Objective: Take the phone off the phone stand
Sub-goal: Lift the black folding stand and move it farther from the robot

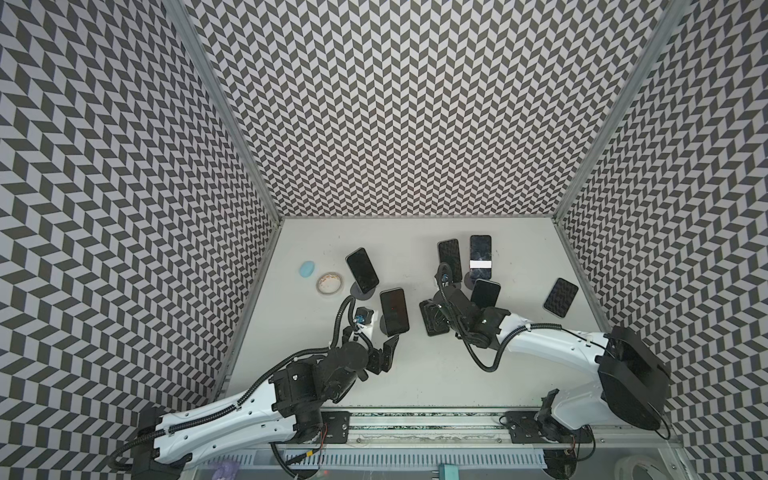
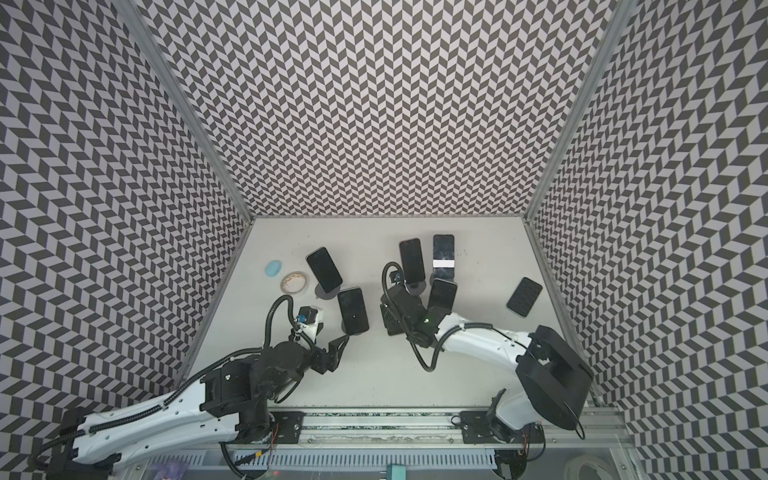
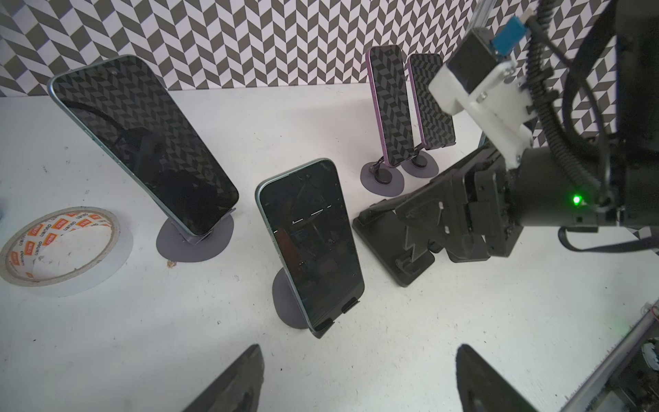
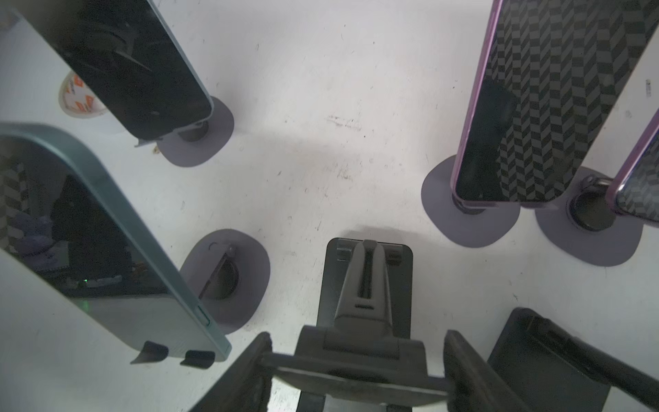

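Observation:
My right gripper (image 4: 356, 360) is shut on the top of an empty phone (image 4: 356, 383) stand, its fingers (image 4: 463, 364) pressing on the two side edges. The stand is a black folding one near the middle of the table. In both top views this gripper (image 1: 436, 318) (image 2: 395, 318) covers only part of the stand. In the left wrist view the stand (image 3: 388, 235) shows under the right gripper. My left gripper (image 3: 359, 347) (image 1: 388, 349) is open and holds nothing, just short of a teal phone (image 3: 310, 246) on a grey round-based stand.
Several more phones stand on grey disc stands: one (image 1: 361, 269) at the left and a pair (image 1: 450, 259) (image 1: 481, 257) at the back; another (image 1: 485, 293) beside the right wrist is on a black folding stand. A phone (image 1: 560, 297) lies flat at the right. A tape roll (image 1: 330, 283) and a blue pad (image 1: 306, 269) sit far left.

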{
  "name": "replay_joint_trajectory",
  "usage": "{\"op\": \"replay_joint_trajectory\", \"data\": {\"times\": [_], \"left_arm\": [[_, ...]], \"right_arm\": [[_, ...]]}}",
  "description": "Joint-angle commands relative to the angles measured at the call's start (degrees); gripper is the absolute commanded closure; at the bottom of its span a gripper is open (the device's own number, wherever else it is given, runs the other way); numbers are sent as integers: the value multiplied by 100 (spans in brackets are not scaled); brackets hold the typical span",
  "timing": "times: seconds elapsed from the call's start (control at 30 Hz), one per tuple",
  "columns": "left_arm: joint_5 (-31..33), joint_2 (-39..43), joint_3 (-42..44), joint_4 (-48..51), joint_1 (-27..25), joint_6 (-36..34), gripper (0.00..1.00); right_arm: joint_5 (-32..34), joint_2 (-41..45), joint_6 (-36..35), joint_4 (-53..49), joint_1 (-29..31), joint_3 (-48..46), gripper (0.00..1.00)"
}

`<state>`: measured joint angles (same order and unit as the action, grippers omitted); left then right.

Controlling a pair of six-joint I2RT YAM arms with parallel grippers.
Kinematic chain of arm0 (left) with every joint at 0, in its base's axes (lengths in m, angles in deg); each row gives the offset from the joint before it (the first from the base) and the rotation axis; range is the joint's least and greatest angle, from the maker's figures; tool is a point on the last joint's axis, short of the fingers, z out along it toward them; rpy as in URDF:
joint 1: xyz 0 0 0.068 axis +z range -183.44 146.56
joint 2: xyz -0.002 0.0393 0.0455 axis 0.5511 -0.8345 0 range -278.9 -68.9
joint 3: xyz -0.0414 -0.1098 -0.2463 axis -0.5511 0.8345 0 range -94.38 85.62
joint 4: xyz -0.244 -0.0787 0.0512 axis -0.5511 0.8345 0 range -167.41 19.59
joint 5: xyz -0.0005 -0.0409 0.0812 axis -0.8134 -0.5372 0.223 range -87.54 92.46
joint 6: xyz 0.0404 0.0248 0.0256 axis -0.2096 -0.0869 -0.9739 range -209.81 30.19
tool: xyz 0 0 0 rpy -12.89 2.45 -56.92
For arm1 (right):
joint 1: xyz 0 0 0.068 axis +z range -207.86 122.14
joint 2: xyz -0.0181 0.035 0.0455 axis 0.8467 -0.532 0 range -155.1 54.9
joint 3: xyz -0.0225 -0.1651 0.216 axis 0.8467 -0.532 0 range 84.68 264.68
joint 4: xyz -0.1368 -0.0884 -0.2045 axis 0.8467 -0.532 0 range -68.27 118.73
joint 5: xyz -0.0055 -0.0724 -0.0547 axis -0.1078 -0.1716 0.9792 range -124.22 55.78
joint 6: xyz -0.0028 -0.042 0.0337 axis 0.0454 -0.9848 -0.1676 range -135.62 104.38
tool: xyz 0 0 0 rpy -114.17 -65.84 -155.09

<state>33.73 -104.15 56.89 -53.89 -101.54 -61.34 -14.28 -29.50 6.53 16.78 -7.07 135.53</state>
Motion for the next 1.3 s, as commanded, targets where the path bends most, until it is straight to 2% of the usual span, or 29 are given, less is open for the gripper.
{"op": "replay_joint_trajectory", "data": {"times": [0.0,0.77,1.27], "left_arm": [[-24,-105,9,-168,31,-4,16],[-68,-134,-81,-191,31,119,16],[11,-90,-37,-220,29,159,16]], "right_arm": [[-152,-127,-323,603,-98,342,33],[-460,-1327,-922,781,-585,1704,34],[-542,-2470,-1164,749,-850,2791,34]]}}
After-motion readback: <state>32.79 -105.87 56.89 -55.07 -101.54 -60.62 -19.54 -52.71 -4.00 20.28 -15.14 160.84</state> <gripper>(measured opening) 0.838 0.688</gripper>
